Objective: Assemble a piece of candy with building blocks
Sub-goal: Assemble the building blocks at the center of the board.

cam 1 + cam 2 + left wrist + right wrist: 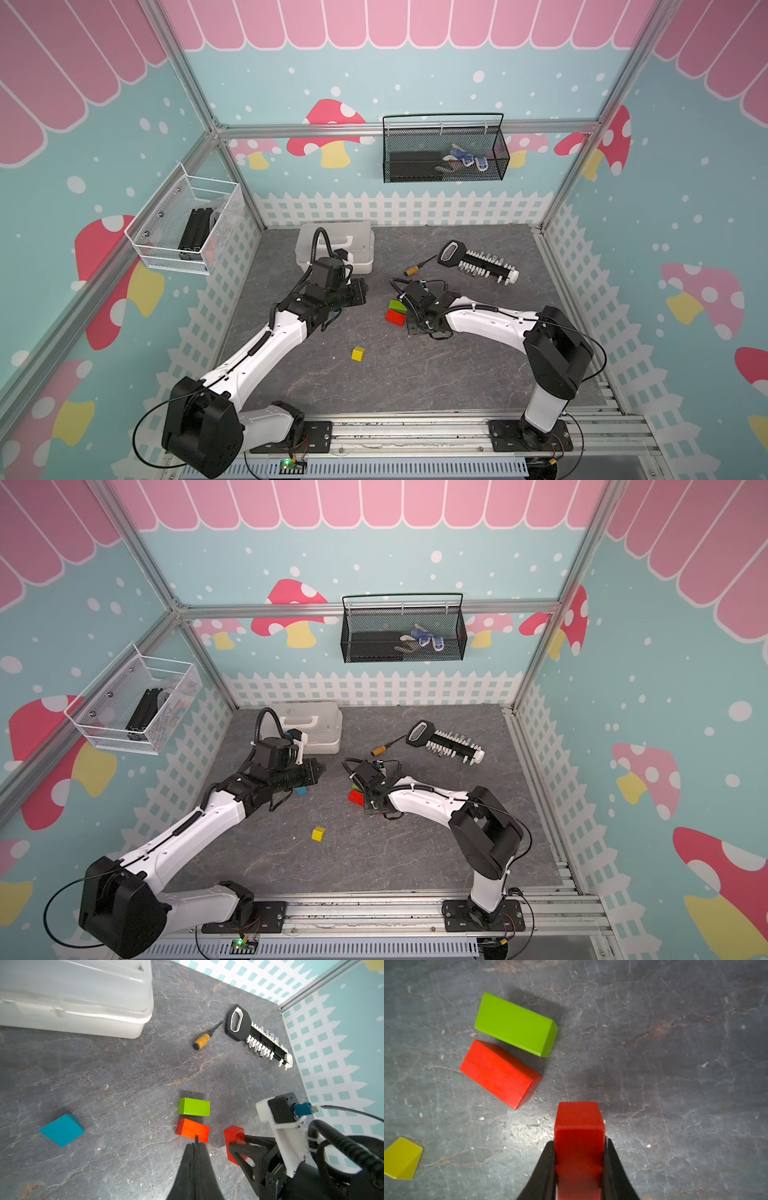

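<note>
Top views first: the green block [397, 306] and a red block [395, 318] lie just beside each other mid-counter [457, 374]. The yellow block [357, 353] sits alone at roughly 7 o'clock from that pair. The blue block [301, 790] peeks out under the left arm, at 9 o'clock from them. So there's no candy yet, just scattered pieces.

Left wrist view: the left gripper [196, 1141] is clenched on nothing, with its tips over the loose red block. Beside it, the right gripper [235, 1145] is clamped on a second red block [233, 1132].

Right wrist view: that second red block is pinched across its narrow sides, one end poking out.

These look light, rigid and glossy, so probably slippery. Best bet is grabbing the bars mid-length across flat sides, and the wedges by their parallel faces, never the slope.
</note>
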Tool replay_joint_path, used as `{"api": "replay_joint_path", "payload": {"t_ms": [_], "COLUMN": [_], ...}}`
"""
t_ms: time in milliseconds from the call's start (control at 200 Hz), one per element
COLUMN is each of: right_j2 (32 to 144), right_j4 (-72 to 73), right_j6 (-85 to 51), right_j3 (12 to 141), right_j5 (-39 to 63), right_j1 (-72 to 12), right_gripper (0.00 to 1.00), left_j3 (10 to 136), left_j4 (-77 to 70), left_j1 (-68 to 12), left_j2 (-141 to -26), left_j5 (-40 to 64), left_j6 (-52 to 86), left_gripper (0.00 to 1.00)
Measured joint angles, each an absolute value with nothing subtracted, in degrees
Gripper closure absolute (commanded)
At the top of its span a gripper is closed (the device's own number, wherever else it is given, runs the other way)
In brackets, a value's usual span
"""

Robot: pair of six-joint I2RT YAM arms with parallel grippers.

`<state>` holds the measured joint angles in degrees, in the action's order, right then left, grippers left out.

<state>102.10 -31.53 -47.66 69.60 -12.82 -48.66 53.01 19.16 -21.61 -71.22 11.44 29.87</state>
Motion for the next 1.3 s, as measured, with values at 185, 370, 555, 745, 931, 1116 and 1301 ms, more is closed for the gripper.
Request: {"api": "replay_joint_path", "payload": {"t_ms": [185, 370, 555, 745, 931, 1116, 1301], "right_j2": [105.78, 106.15, 106.43, 106.15, 99.07, 82.70, 77.36], "right_j4": [-28.45, -28.18, -27.92, -27.42, -27.83, -26.20, -23.68], "right_j6": [-47.83, -48.99, -49.45, -49.50, -48.23, -46.61, -43.72], "right_j3": [70.96, 71.09, 71.33, 71.31, 71.05, 67.31, 58.63], "right_j5": [-12.12, -12.27, -11.88, -12.62, -14.41, -18.17, -15.94], "right_j1": [-47.62, -46.96, -46.96, -46.96, -46.96, -46.28, -42.28], "right_gripper": [1.00, 0.87, 0.59, 0.46, 0.57, 1.00, 1.00], "left_j3": [52.97, 52.18, 51.64, 51.35, 51.11, 51.51, 52.90], "left_j4": [16.56, 15.22, 14.39, 13.78, 14.09, 15.46, 16.82], "left_j1": [-19.27, -19.09, -18.37, -18.09, -17.93, -17.63, -17.37], "left_j2": [-70.96, -70.02, -68.14, -67.90, -67.33, -65.87, -71.94], "left_j5": [13.67, 13.85, 14.20, 14.39, 14.37, 13.80, 16.38], "left_j6": [32.29, 33.98, 34.28, 34.59, 34.50, 32.86, 32.29], "left_gripper": [1.00, 1.00, 0.88, 0.78, 0.80, 0.92, 1.00]}}
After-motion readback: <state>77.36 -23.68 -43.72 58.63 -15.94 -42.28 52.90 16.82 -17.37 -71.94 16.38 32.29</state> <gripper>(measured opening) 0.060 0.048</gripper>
